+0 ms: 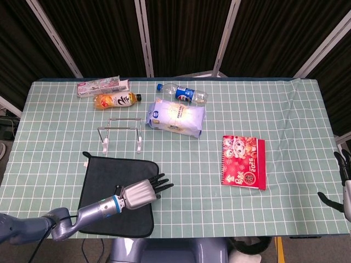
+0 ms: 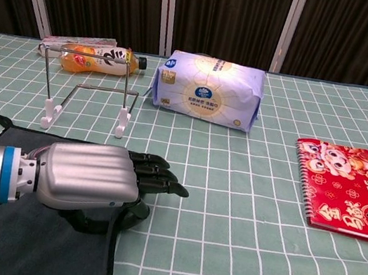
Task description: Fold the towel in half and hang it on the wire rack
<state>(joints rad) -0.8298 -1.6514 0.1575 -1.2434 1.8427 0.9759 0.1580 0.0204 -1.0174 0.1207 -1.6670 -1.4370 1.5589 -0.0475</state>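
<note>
Left hand point(image 2: 101, 180) lay over right edge of towel point(image 1: 109, 186), fingers extended, thumb seemingly tucked under hem; firm grasp could not be confirmed. Towel lay flat at near left, wire rack point(image 1: 120, 133) just beyond. Best to secure hem fully before folding leftward. Right hand point(image 1: 344, 183) idled at far right, fingers loose, empty.

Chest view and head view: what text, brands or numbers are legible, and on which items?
"2026", running sideways along the red spiral calendar, by its cartoon figures.
Lilac tissue pack: blue logo and printed lines, too small to read.
Orange drink bottle: large dark brush characters, not legible.
Blue-labelled water bottle: label blurred.
Pink box: print too small.
</note>
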